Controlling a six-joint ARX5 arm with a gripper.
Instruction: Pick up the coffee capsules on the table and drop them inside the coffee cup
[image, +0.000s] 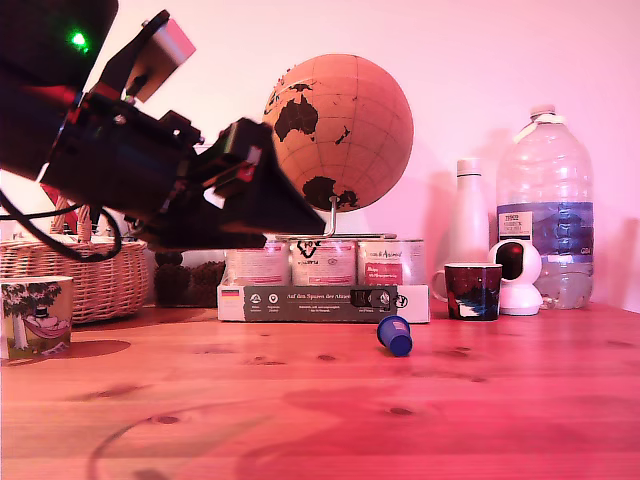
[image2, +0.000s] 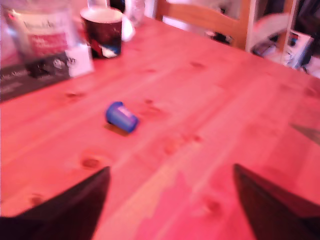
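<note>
One glossy blue coffee capsule (image: 394, 335) (image2: 121, 116) lies on its side on the wooden table (image: 320, 410), in front of the long dark box. The cream-beige capsule is not in sight. At the exterior view's far left stands the pale coffee cup (image: 35, 317) printed with a tree and a reclining figure. My gripper (image: 305, 220) (image2: 170, 169) hangs above the table, between cup and capsule, well short of the capsule. It is open; in the wrist view the two dark fingers (image2: 65, 210) stand wide apart with only bare wood between them.
A dark glossy mug (image: 472, 290) (image2: 102, 31) stands right of the capsule, beside a white round camera (image: 518, 275). Behind are a flat dark box (image: 320, 301), three tins (image: 325, 262), a globe (image: 340, 130), a white bottle (image: 468, 225), a large water bottle (image: 545, 215) and a wicker basket (image: 85, 275).
</note>
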